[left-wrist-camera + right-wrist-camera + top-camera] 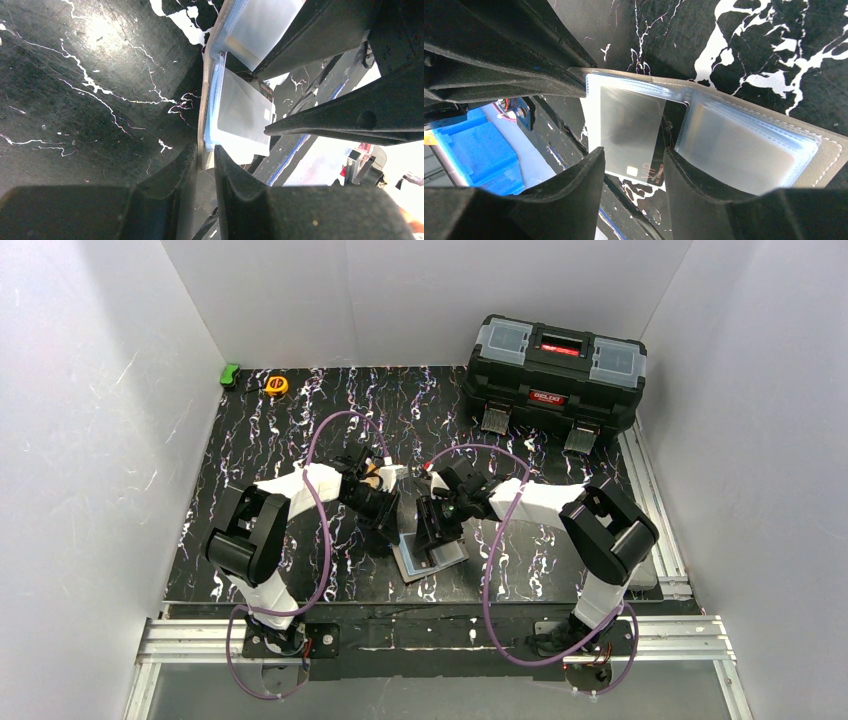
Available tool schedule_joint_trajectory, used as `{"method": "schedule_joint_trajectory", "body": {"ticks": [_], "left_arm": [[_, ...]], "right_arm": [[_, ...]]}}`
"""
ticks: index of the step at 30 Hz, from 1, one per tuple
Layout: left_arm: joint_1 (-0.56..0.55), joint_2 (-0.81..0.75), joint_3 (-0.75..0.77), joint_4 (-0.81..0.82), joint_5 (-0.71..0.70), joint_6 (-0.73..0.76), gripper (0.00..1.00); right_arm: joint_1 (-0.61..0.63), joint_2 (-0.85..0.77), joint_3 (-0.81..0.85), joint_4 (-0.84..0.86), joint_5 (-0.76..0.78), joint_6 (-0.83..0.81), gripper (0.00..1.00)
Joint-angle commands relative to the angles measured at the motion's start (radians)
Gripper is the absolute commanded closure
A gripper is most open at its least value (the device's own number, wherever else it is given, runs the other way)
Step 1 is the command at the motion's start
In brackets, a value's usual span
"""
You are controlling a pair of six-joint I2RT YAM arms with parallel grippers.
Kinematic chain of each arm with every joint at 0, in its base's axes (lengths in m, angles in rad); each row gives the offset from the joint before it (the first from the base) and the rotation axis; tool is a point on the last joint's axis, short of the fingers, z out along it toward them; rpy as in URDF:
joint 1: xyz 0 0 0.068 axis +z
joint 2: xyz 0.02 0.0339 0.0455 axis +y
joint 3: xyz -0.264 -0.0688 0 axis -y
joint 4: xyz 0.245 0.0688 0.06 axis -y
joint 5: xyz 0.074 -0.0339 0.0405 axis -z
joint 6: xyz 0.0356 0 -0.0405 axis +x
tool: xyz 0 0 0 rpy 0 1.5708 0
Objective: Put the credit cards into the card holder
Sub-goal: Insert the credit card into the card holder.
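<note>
1. Card holder: lies open on the worktop between both arms, taupe cover down, clear pockets facing up.
2. Credit card: dark, with a chip and "VIP" print at its exposed end. It sits partly inside a clear pocket on one half of the holder, with that end sticking out past the pocket mouth. No other cards can be made out in these views.
3. Left claw: fingers close together, straddling the edge of the holder's cover. You cannot tell whether they pinch it or merely flank it.
4. Right claw: fingers apart, spanning the card's pocketed part. Whether they touch it cannot be told.
5. Risk, holder slip: if the left claw lacks a firm pinch, your push on the card would likely slide the whole holder across the smooth worktop rather than seat the card.
6. Risk, jam: if the card is driven in skewed, a corner may catch the pocket seam. Forcing it could buckle the card or crease the thin plastic.
7. Risk, pull-out: if you lift the right claw away while its fingers rub the card's edges, it may drag the card out of the pocket.
8. Risk, collision: both claws crowd one small holder, so a careless sideways move could knock one against the other.
9. Toolbox: at the far right corner, well apart and not involved.
</note>
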Motion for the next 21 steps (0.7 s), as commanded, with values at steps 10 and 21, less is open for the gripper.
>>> {"method": "schedule_joint_trajectory", "body": {"ticks": [10,21], "left_arm": [[0.016,-0.004,0.053,-0.099,-0.132,0.098,0.79],[0.020,-0.003,0.073,-0.147,-0.138,0.127,0.80]], "right_arm": [[0.003,-0.043,0.034,-0.048,0.004,-0.032,0.47],[-0.002,-0.023,0.039,-0.055,0.018,-0.039,0.47]]}}
